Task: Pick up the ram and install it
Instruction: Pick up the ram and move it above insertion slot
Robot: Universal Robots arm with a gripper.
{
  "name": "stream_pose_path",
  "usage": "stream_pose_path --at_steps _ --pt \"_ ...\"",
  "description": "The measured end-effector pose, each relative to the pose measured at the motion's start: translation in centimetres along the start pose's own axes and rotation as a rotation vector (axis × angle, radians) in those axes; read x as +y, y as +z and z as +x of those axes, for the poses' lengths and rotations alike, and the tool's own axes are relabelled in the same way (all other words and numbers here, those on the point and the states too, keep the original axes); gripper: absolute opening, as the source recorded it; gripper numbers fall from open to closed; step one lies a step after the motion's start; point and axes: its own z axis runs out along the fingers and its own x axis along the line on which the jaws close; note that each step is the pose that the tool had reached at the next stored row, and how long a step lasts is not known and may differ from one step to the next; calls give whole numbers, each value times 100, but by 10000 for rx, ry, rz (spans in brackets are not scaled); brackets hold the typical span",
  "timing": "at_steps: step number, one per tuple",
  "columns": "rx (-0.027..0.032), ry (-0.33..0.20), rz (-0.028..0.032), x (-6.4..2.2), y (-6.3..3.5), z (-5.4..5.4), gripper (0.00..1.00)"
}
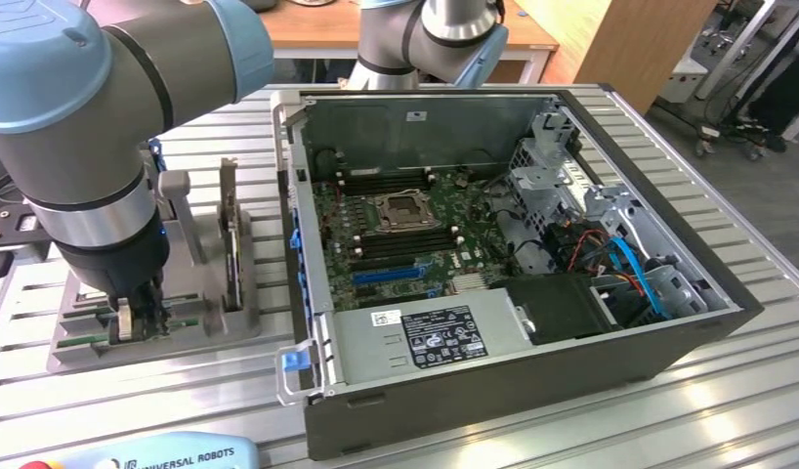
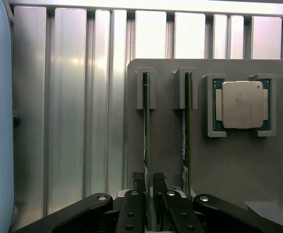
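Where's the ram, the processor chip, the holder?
ram (image 2: 146, 121): wrist view, upper edge of the stick farther from the chip.
processor chip (image 2: 242, 104): wrist view, centre of its silver lid.
holder (image 2: 228, 165): wrist view, bare grey face.

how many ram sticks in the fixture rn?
2. They stand on edge in neighbouring slots of the grey fixture: first ram stick at the gripper, second ram stick in the slot nearer the processor chip. Others may be hidden past the chip.
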Motion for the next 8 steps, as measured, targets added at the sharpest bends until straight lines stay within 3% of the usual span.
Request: stream_pose_path --at_steps 6,8 --pt "0 0 0 0 0 0 21" --pt "2 0 -1 0 0 0 13"
